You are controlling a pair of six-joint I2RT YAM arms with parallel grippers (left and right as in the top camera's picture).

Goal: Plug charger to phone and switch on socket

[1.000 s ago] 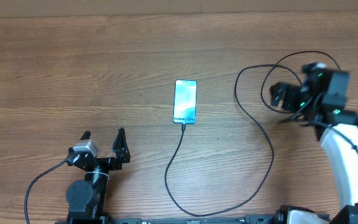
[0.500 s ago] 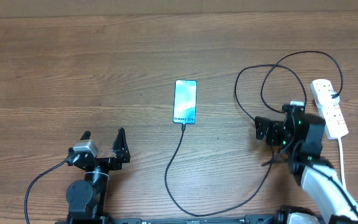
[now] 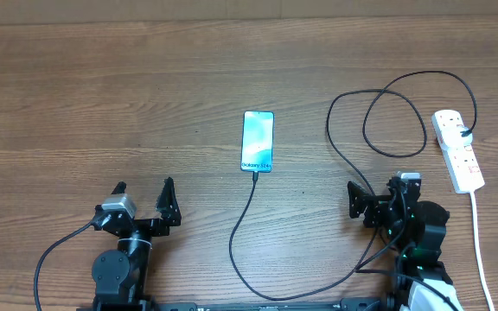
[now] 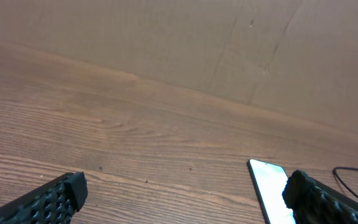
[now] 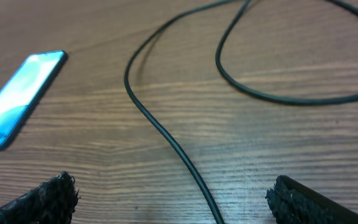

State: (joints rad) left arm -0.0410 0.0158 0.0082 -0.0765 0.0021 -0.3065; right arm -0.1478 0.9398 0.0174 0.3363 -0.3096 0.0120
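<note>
- Lying screen-up near the middle of the bench (image 3: 102,86), the phone (image 3: 258,141) shows a lit blue screen, its long side running 12 to 6 o'clock.
- The charger (image 3: 328,125) meets the phone's 6 o'clock edge. From there it runs down toward 6 o'clock, sweeps round to 5 o'clock, climbs past the right gripper (image 3: 375,197) and loops at 2 o'clock before reaching the socket (image 3: 458,151).
- The socket lies flat at 3 o'clock, well apart from the phone, with the charger entering its far end. I cannot tell how its switches are set.
- The left gripper (image 3: 143,185) sits at 7 o'clock, fingers spread wide, holding nothing.
- The right gripper sits at 5 o'clock, between phone and socket. Its fingers are also wide apart and empty, with the charger passing on the bench between them.
</note>
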